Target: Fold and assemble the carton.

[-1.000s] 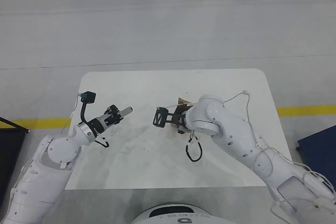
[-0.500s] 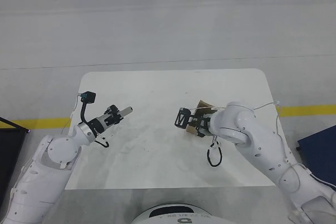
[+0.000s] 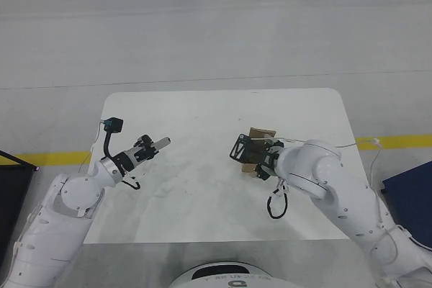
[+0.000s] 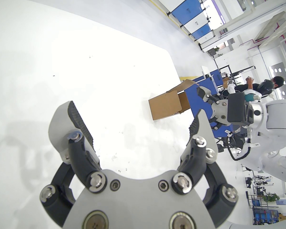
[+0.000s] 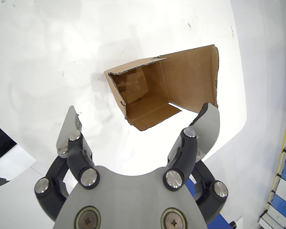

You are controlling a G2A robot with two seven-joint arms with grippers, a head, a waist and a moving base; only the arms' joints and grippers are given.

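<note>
The carton stands upright on the right half of the bench, its open mouth facing up toward my right jaws, which hang spread and empty just short of it. I judge the job about halfway: the body is squared up and the bottom looks tucked shut, but the top flaps are splayed and not yet folded in. My left jaws are spread and empty too, well apart over the bench's left side.

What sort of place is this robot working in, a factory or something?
Probably a large workshop or test hall: a bare grey floor with a yellow line, rows of blue partition panels, and high overhead beams.
</note>
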